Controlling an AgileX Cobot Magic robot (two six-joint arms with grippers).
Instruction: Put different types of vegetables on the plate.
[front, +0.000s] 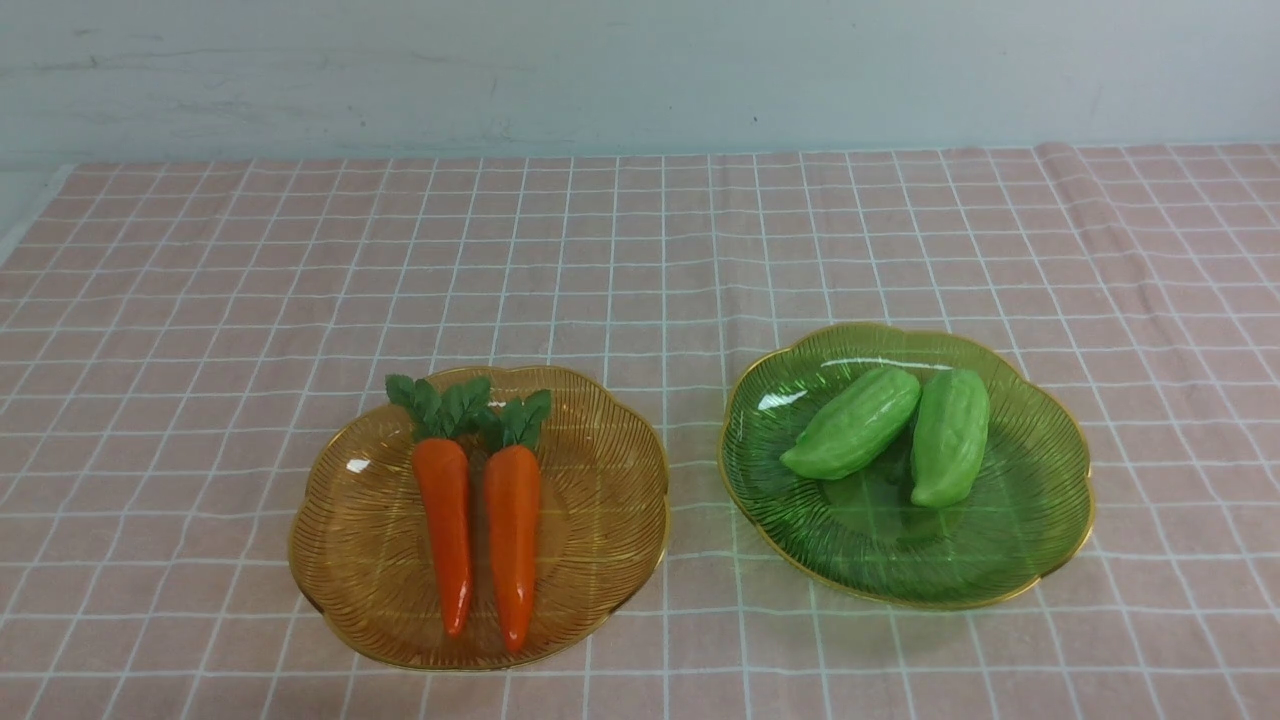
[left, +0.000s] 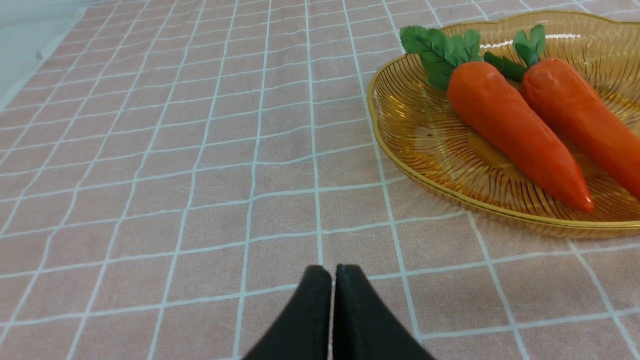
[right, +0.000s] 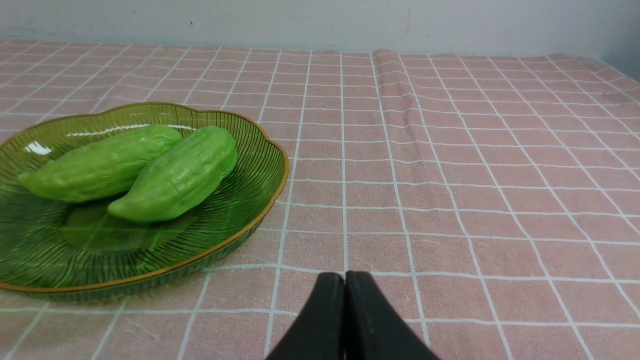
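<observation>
Two orange carrots (front: 445, 530) (front: 513, 545) with green leafy tops lie side by side on an amber plate (front: 350, 540), left of centre. Two light-green gourds (front: 852, 423) (front: 949, 436) rest on a green plate (front: 1040, 480) to the right. Neither arm shows in the front view. My left gripper (left: 333, 272) is shut and empty, low over the cloth, with the amber plate (left: 400, 115) and its carrots (left: 515, 132) off to one side. My right gripper (right: 344, 279) is shut with nothing held, near the green plate (right: 270, 165) and its gourds (right: 175, 177).
A pink checked tablecloth (front: 640, 260) covers the table, with a raised fold (front: 1085, 220) at the back right. A pale wall (front: 640, 70) stands behind the table's far edge.
</observation>
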